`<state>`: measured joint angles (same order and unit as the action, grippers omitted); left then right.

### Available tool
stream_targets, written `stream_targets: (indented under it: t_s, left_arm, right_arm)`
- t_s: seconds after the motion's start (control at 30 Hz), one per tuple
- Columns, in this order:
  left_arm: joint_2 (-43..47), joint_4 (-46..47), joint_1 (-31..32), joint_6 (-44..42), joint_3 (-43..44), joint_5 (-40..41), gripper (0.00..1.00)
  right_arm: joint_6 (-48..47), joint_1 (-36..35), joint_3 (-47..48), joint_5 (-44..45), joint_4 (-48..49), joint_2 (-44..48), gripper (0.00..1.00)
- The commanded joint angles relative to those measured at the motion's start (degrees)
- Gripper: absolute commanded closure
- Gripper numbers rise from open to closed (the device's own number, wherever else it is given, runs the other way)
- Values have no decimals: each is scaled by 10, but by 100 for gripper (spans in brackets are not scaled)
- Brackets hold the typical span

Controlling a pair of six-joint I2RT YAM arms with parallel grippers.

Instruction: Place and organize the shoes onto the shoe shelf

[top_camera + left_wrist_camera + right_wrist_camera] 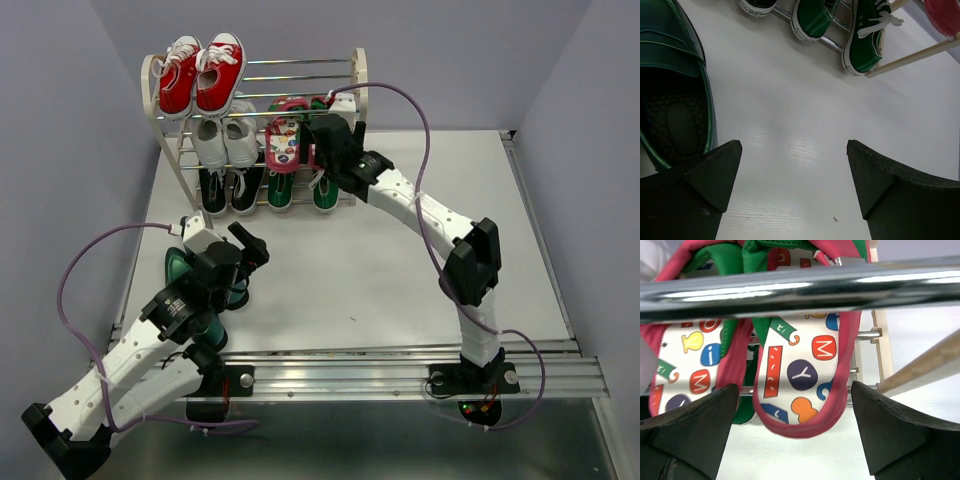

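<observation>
The shoe shelf [300, 65] stands at the back left. The red-pink flip-flops [283, 140] lie on its second tier at the right. The green sneakers [280, 190] sit on the bottom tier at the right. My right gripper [320, 132] is open at the right flip-flop [805, 370], whose heel end lies between the wide jaws without touching them; a shelf rod [790, 290] crosses above. The dark teal loafers stand on the table under my left arm. My left gripper [238, 250] is open and empty over bare table, with one loafer [670, 100] just left of it.
Red sneakers [200, 75] sit on the top tier, white sneakers [225, 140] on the second tier at the left, and black sneakers [228, 190] on the bottom left. The green sneakers [865, 40] and the shelf's cream leg [920, 52] show ahead in the left wrist view.
</observation>
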<state>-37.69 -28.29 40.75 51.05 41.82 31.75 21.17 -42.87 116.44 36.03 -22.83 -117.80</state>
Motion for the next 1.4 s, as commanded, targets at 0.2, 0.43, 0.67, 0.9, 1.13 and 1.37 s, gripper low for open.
stream_targets:
  t_s: [0.2,0.43,0.67,0.9,1.13,1.37]
  left_arm:
    - [-24,-125,-3,117,34,39,1]
    - [-63,-191,-7,201,29,29,1]
    - [-117,-263,-42,234,41,-1,1]
    - [-139,-264,-62,235,33,-29,1]
    - [-93,-256,-107,310,-5,-39,1]
    - [-119,-253,-207,293,-23,-54,1]
  right_arm:
    - [5,-5,-113,-139,29,122,0]
    - [-22,-5,-223,-213,72,212,0]
    - [-26,-5,-314,-212,90,284,0]
    - [-32,-5,-375,-273,111,326,0]
    - [-50,-5,-382,-265,103,318,0]
    - [-62,-5,-394,-249,97,318,0]
